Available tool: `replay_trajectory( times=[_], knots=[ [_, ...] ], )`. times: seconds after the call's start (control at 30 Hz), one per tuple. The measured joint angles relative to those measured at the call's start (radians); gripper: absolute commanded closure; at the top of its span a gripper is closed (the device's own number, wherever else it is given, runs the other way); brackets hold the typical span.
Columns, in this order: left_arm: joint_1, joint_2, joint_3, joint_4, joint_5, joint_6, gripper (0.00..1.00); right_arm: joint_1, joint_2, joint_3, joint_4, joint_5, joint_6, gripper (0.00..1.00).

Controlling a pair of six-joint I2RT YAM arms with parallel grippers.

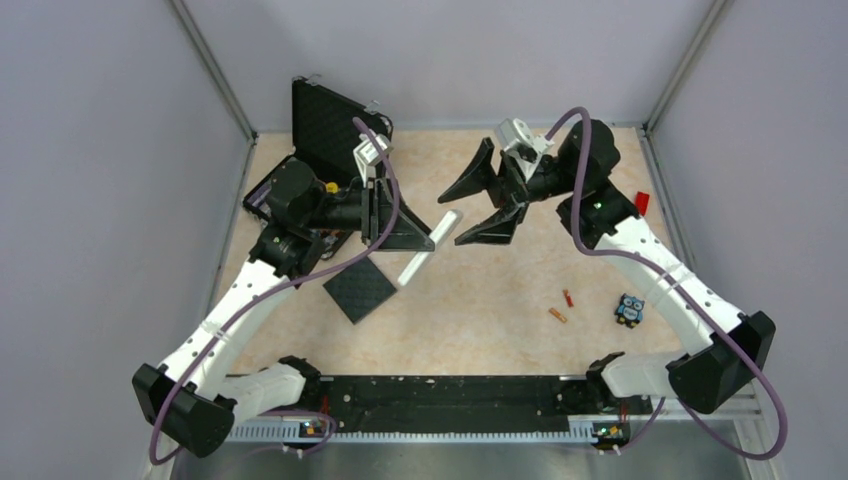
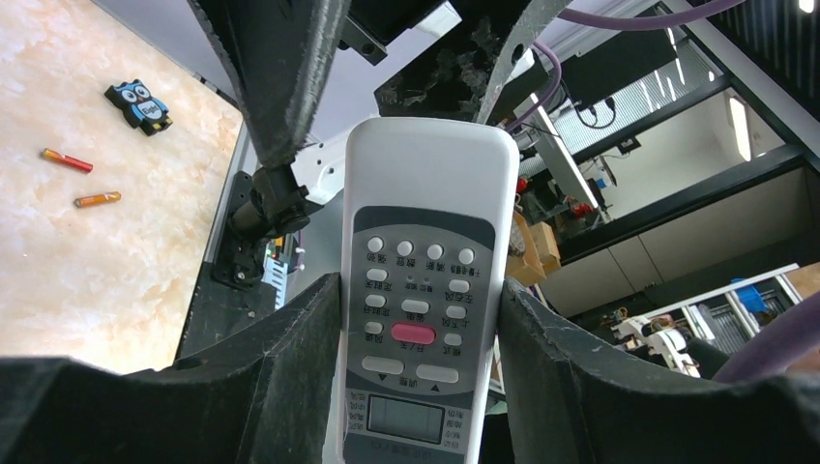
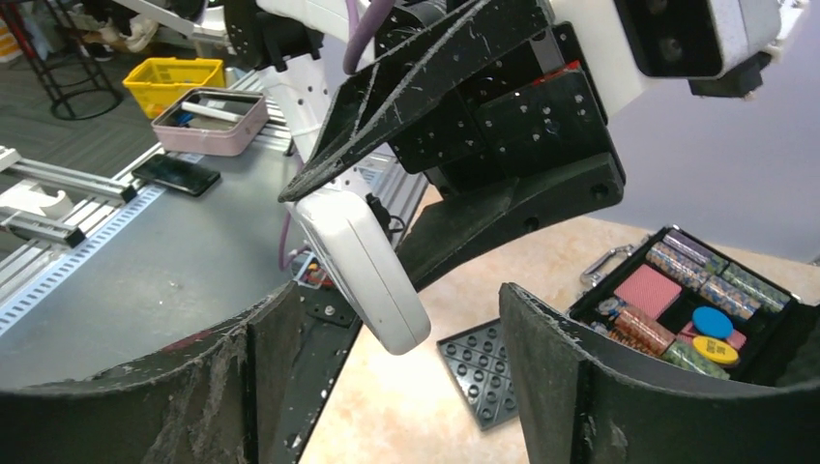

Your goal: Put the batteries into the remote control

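Observation:
My left gripper [image 1: 416, 242] is shut on the remote control [image 1: 445, 228] and holds it above the table, its free end pointing toward the right arm. In the left wrist view the remote [image 2: 418, 222] shows its grey button face, clamped between both fingers [image 2: 290, 358]. My right gripper [image 1: 452, 216] is open, and the remote's rounded end [image 3: 372, 280] sits between its spread fingers [image 3: 551, 377] without touching them. Two small orange-red batteries [image 1: 568, 297] [image 1: 558, 315] lie on the table at the right, also in the left wrist view [image 2: 66, 159] [image 2: 97, 199].
A black studded plate [image 1: 360, 290] lies under the left gripper and shows in the right wrist view [image 3: 481, 372]. An open black case [image 1: 322, 130] with chips and cards stands back left. A blue owl figure [image 1: 628, 310] and a red block [image 1: 641, 201] lie at the right.

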Motion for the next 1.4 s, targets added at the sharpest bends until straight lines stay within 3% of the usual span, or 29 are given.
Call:
replay_trajectory(
  times=[0.37,0.53,0.6,0.7,0.77,0.83,1.03,1.4],
  knots=[
    [-0.018,0.013,0.009,0.000,0.016,-0.006,1.00,0.019,0.027,0.006,0.160,-0.076,0.126,0.44],
    [-0.021,0.027,0.013,0.000,0.015,-0.021,0.98,0.030,0.042,0.006,0.204,-0.097,0.165,0.79],
    [-0.021,0.029,0.013,0.000,0.024,-0.031,0.79,0.030,0.046,0.005,0.231,-0.128,0.180,0.91],
    [-0.020,0.029,0.021,0.006,0.026,-0.040,0.33,0.031,0.047,0.005,0.261,-0.155,0.209,1.00],
    [-0.023,0.029,0.025,0.008,0.016,-0.022,0.20,0.034,0.047,0.003,0.262,-0.147,0.224,1.00],
    [-0.025,0.024,0.027,-0.009,-0.008,0.014,0.15,0.035,0.046,0.003,0.260,-0.119,0.233,1.00],
    [-0.026,-0.032,0.026,-0.141,-0.160,0.159,0.14,0.037,0.011,-0.048,0.214,0.080,0.285,1.00],
    [-0.026,-0.110,-0.083,-0.116,-0.420,0.201,0.23,0.035,-0.058,-0.086,0.006,0.529,0.466,1.00]
  ],
)
